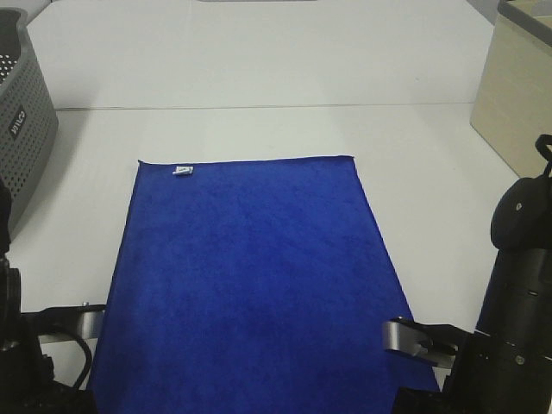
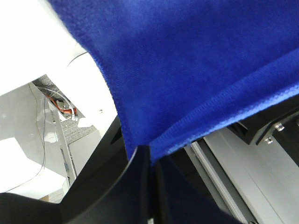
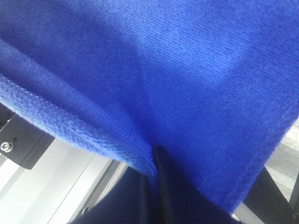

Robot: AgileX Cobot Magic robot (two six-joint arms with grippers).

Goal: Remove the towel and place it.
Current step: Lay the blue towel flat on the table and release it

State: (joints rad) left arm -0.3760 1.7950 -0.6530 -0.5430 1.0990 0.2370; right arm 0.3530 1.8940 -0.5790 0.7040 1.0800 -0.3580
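The white table (image 1: 259,86) carries the towel (image 1: 250,276), which is spread flat with its far hem across the middle of the tabletop and its near hem on the robot's side. A grey perforated basket (image 1: 21,129) stands beyond the towel's far left corner and a pale wooden box (image 1: 517,95) beyond its far right corner, both well apart from the cloth. The step in hand looks to be letting go of the laid-out towel. To do it well, both arms should probably lower the near hem to the table and open, so the cloth stays flat without sagging or bunching; the far end should be kept clear of basket and box. Where the towel is meant to go cannot be told from here. The left gripper (image 2: 150,153) has its jaws pressed together on the towel's near left corner, the stitched hem folding out from between the tips. The right gripper (image 3: 153,154) is likewise clamped on the near right corner, with cloth draping over its fingers. A small white tag (image 1: 182,170) sits face up at the towel's far left corner.
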